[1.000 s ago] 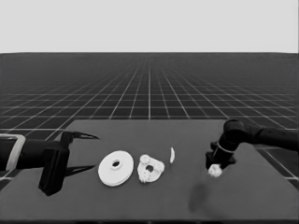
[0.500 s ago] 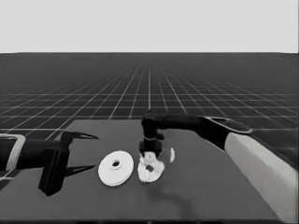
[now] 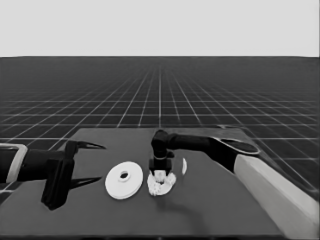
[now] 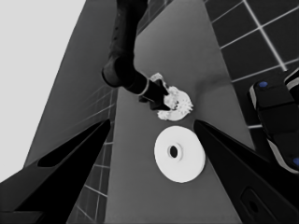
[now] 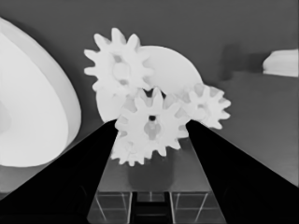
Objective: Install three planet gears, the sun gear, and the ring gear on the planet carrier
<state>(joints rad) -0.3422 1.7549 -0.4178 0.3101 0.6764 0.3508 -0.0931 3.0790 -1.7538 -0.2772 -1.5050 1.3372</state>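
Gears (image 5: pixel 150 125) sit bunched on smaller round part (image 5: pixel 174 65), mid table; right gripper (image 3: pixel 160 170) over them, jaws clamped on one gear; larger round part (image 3: pixel 124 179) just left; left gripper (image 3: pixel 85 164) parked at left end, jaws wide, holding nothing.

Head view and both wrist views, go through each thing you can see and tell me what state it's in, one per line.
Right gripper: over the smaller round part, shut on a gear.
Held gear: flat between the fingers, above the others.
Smaller round part: flat, gears on it.
Larger round part: flat, not yet installed.
Thin white piece: lying apart.
Left gripper: open, parked at the table's left end.
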